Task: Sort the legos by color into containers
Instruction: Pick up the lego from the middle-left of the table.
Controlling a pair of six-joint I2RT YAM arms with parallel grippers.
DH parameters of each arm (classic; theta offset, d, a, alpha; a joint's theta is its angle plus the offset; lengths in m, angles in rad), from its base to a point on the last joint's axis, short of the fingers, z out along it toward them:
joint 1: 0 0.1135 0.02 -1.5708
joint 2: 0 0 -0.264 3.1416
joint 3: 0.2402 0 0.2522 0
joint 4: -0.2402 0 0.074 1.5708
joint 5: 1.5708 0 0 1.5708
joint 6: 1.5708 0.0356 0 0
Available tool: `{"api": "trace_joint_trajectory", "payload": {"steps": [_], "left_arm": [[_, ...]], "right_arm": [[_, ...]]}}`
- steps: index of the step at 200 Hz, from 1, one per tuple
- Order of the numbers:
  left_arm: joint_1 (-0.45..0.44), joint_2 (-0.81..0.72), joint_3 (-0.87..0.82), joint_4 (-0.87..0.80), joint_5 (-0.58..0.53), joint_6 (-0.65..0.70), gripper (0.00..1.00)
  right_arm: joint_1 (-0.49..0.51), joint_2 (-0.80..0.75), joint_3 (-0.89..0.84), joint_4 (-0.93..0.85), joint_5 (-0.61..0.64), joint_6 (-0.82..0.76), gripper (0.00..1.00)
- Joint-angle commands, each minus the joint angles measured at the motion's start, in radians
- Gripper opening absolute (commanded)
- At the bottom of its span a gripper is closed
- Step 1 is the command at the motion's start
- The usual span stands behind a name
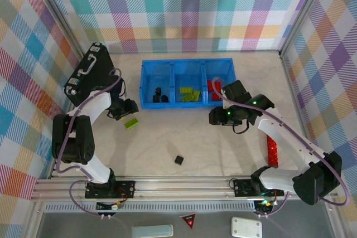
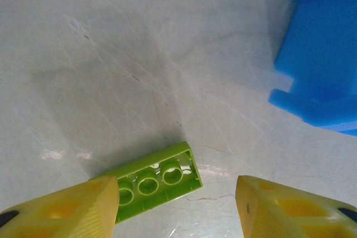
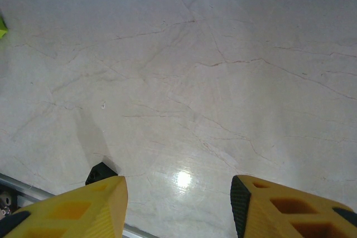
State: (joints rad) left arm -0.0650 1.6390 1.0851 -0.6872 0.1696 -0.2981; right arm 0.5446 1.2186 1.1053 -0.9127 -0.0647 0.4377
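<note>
The blue three-compartment tray (image 1: 187, 65) holds black cubes (image 1: 159, 96) on the left, lime-green bricks (image 1: 189, 94) in the middle and red bricks (image 1: 212, 86) on the right. One lime-green brick (image 1: 131, 122) lies upside down on the table just in front of my left gripper (image 1: 127, 110). In the left wrist view this brick (image 2: 159, 181) sits between the open fingers of the gripper (image 2: 177, 207), close to the left fingertip (image 2: 83, 207). A black cube (image 1: 178, 160) rests near the table's front edge. My right gripper (image 1: 216, 116) hangs open over bare table. The cube (image 3: 100, 172) shows beside its left finger.
A black briefcase (image 1: 89, 73) lies at the far left beside the left arm. A long red piece (image 1: 272, 151) lies by the right arm. The tray's corner (image 2: 323, 54) is to the upper right of the left gripper. A metal rail (image 1: 178, 185) runs along the near edge.
</note>
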Motion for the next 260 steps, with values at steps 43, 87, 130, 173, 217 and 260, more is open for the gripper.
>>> {"api": "trace_joint_trajectory", "payload": {"steps": [43, 87, 130, 173, 217, 260], "left_arm": [[0.014, 0.067, -0.033, 0.056, 0.033, 0.005, 0.6], [0.016, 0.082, -0.047, 0.048, 0.022, 0.013, 0.62], [0.014, 0.072, -0.058, 0.039, 0.038, 0.013, 0.63], [0.001, 0.055, -0.079, 0.024, 0.048, 0.014, 0.65], [-0.038, 0.044, -0.082, -0.002, 0.023, 0.024, 0.65], [-0.068, 0.046, -0.071, -0.027, -0.008, 0.031, 0.62]], "right_arm": [[0.007, -0.006, 0.025, 0.002, -0.011, 0.01, 0.54], [0.006, 0.0, 0.025, 0.008, -0.017, 0.013, 0.54], [0.008, -0.002, 0.022, 0.008, -0.017, 0.015, 0.54], [0.01, -0.003, 0.014, 0.016, -0.022, 0.02, 0.53], [0.012, -0.002, 0.01, 0.019, -0.023, 0.023, 0.53], [0.015, 0.0, 0.007, 0.021, -0.022, 0.024, 0.53]]}}
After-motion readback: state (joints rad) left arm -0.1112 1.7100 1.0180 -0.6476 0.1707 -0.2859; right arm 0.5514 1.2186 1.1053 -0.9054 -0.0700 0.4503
